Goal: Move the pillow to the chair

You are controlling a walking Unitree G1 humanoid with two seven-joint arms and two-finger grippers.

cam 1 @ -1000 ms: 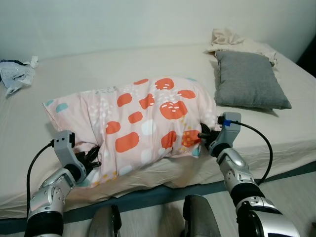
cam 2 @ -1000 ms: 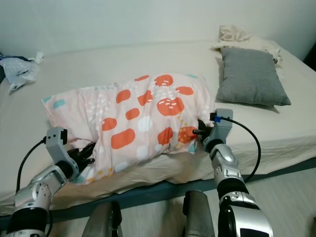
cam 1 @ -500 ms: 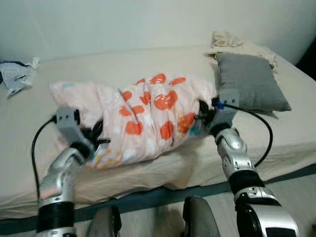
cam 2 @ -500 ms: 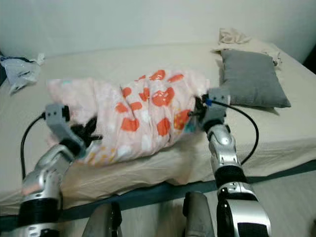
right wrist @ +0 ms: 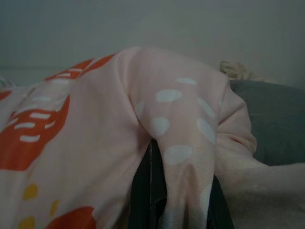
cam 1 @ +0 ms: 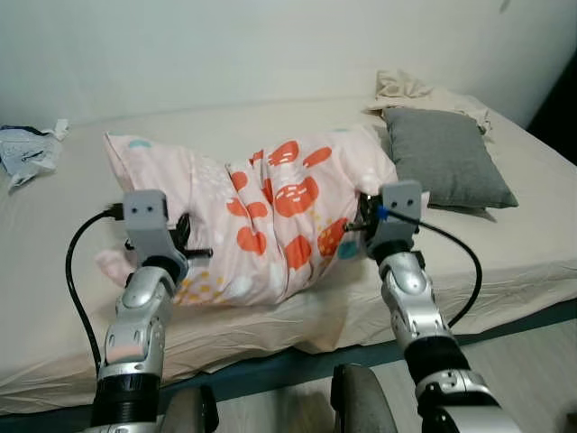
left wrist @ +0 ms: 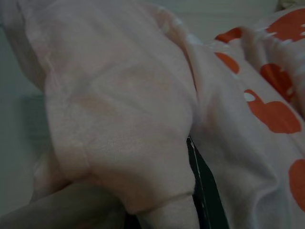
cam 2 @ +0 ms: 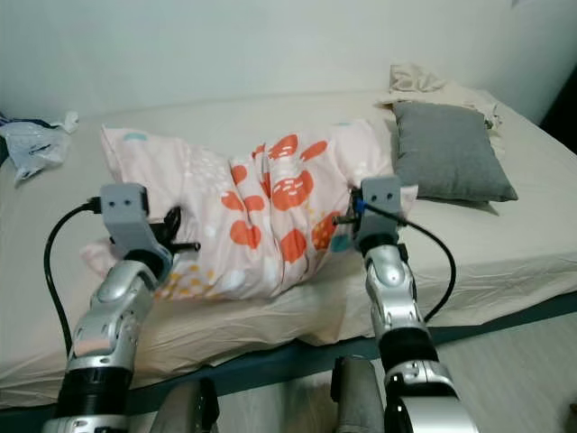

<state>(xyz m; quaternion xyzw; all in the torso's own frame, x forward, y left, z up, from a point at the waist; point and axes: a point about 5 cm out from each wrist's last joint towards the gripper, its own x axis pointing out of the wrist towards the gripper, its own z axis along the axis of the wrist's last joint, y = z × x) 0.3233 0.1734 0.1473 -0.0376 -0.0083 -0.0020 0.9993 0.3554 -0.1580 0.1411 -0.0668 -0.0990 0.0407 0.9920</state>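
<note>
Claws: left claw (cam 1: 185, 245) and right claw (cam 1: 359, 223) each clenched on an opposite end of the pale pink fabric pillow with orange blobs and white dots (cam 1: 270, 216)
Left wrist view: pink cover bunched over one black finger (left wrist: 202, 191), fabric pinched tight
Right wrist view: dotted fabric folded down around the dark finger (right wrist: 143, 195), same pinch
Why held so: soft bulky thing, one claw per end spreads the load and keeps it from drooping; middle is creased and bunched up, so arms look pressed inward
Pillow location: above the cream-sheeted bed (cam 1: 270, 126), near its front edge, between both arms, underside seems to be up off the sheet
Task state: looks like grasp done, lift under way, carry to come; chair not in view
Front edge: bed edge with dark base strip (cam 1: 297, 359) just below the pillow, robot stands right against it; pulling back toward the body looks like the open way out
Right side: grey rectangular fabric pillow (cam 1: 444, 158) just beside the right claw, rumpled beige cloth (cam 1: 406, 86) behind it; sideways swing could brush the grey one
Left side: crumpled white-blue plastic bag (cam 1: 29, 149) well apart near the far left
Back: bare sheet up to the pale wall (cam 1: 270, 45)
Risk: thin cover may slip from a pinch as the weight hangs free
</note>
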